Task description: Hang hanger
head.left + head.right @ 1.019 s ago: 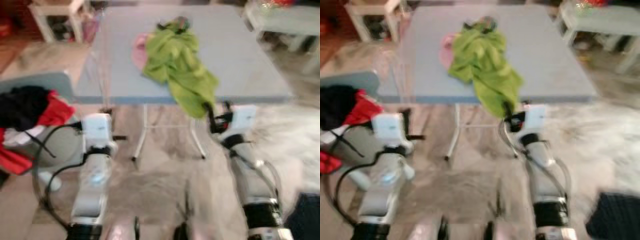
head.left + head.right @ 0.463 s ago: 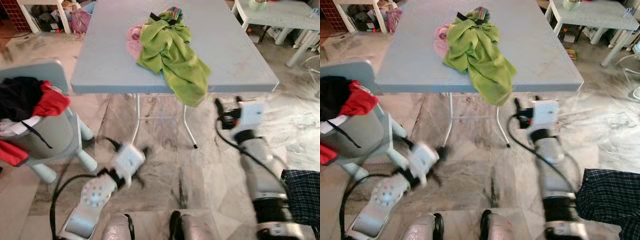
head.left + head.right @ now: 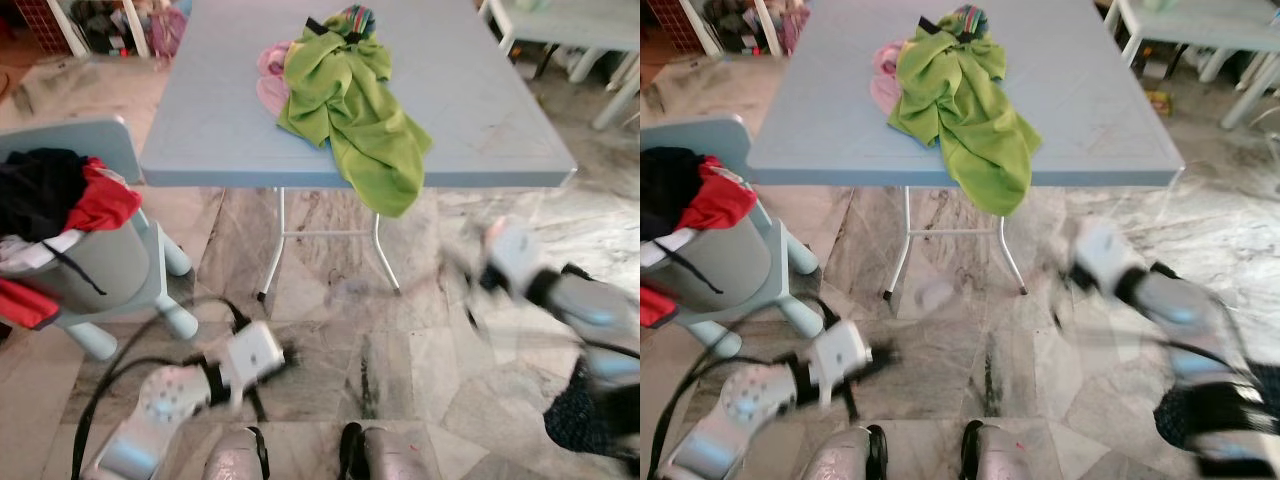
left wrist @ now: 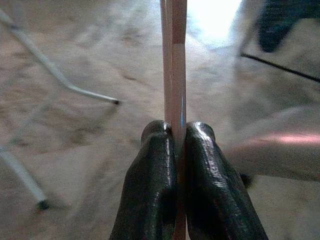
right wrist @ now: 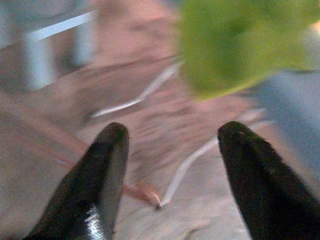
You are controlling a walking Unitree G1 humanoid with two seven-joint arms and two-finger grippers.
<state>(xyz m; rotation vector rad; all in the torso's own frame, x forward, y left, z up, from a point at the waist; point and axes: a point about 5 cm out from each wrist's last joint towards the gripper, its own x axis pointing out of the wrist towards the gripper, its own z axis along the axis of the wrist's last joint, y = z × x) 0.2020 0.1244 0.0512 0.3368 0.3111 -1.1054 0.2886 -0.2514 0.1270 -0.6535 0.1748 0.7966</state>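
Clamping a thin pinkish plastic hanger bar point(image 4: 175, 75) between its black fingers, the left gripper point(image 4: 176, 137) rides low over the marble floor point(image 3: 330, 300), presumably for carrying. Further out, the blurred right gripper point(image 5: 172, 140) is spread wide and empty. Beyond stands the grey folding table point(image 3: 470, 120), a crumpled green garment point(image 3: 350, 110) spilling over its near edge.

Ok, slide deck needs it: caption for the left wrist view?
Left gripper shut on a thin pinkish hanger, above marble floor.
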